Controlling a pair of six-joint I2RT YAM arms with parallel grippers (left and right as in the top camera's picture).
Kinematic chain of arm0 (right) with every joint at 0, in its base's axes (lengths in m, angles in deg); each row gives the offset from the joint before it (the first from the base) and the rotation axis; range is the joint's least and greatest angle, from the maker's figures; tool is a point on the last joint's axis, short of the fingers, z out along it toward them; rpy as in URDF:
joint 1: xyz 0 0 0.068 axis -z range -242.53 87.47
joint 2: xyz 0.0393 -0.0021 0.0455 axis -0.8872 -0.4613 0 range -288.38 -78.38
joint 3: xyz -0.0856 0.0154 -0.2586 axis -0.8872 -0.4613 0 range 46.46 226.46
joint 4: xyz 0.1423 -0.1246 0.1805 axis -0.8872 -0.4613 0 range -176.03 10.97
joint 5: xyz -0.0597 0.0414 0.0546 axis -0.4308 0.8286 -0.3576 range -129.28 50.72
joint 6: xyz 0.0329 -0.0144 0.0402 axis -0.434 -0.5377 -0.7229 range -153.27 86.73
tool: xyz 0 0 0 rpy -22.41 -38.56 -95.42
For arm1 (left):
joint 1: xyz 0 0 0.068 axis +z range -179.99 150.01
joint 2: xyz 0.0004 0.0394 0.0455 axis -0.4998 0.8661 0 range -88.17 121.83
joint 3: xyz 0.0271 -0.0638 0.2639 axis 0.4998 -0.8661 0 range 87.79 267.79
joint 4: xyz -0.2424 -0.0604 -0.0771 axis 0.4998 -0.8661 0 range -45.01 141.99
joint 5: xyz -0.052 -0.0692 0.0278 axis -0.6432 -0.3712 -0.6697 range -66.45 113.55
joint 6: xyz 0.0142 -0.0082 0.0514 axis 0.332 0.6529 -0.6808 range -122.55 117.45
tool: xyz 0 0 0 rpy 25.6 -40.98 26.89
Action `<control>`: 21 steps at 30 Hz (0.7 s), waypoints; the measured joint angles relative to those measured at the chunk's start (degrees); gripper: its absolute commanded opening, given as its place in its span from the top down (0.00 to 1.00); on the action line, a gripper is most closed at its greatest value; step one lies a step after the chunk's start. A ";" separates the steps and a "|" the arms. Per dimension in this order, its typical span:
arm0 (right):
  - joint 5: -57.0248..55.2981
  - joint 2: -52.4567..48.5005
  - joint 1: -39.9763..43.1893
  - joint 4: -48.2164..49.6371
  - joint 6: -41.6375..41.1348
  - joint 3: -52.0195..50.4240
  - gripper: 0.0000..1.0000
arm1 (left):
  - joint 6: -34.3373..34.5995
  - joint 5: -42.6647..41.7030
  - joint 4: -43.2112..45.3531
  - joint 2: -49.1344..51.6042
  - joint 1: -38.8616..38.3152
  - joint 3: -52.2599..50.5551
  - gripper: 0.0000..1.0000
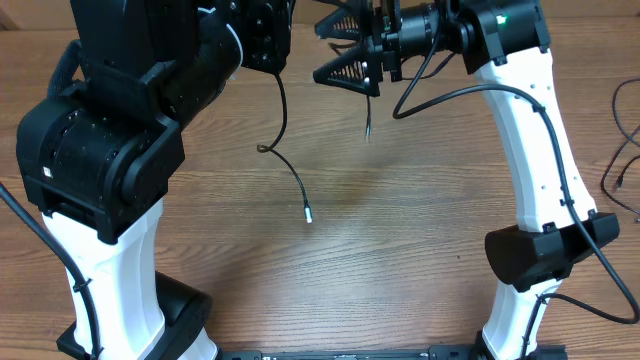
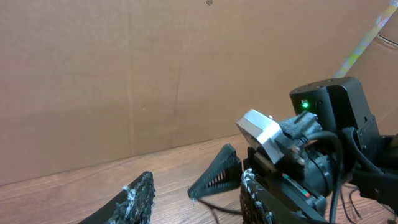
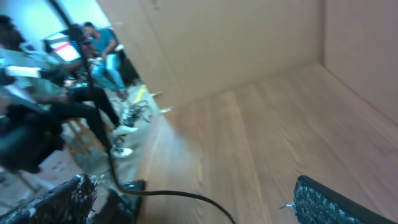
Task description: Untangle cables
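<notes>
A thin black cable [image 1: 290,170] hangs from under my left arm's wrist at the top of the overhead view. It bends at a kink and ends in a small silver plug [image 1: 308,214] in the air. A second thin cable end [image 1: 369,120] dangles below my right gripper [image 1: 340,50]. That gripper is wide open, with a cable [image 3: 186,196] crossing low between its fingers. In the left wrist view my left gripper [image 2: 196,202] has its jaws partly apart. A thin cable [image 2: 214,208] runs from the right gripper's finger [image 2: 214,174] toward my right-hand pad. My left gripper holds a cable.
The wooden table [image 1: 400,230] carries both arm bases at the front corners. More thin black cords [image 1: 622,150] lie at the right edge. A cardboard wall [image 2: 155,74] stands behind the table. The two grippers are close together at the back.
</notes>
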 measured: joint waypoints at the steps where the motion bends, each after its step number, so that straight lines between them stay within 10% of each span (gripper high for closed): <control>1: 0.72 0.00 -0.28 -0.02 -0.02 0.00 0.00 | -0.26 0.11 0.09 0.00 0.00 0.00 0.95; 14: 1.51 0.00 -6.84 2.91 0.24 0.00 0.13 | -0.70 0.92 5.90 0.00 -0.07 0.00 0.96; 17: 1.22 0.00 -6.95 3.06 0.15 0.00 0.89 | -0.55 0.55 5.90 0.00 -0.39 0.00 0.96; 21: 1.11 0.00 -6.95 2.99 -0.55 0.00 0.96 | -0.31 -0.68 5.90 0.15 -0.39 0.00 0.95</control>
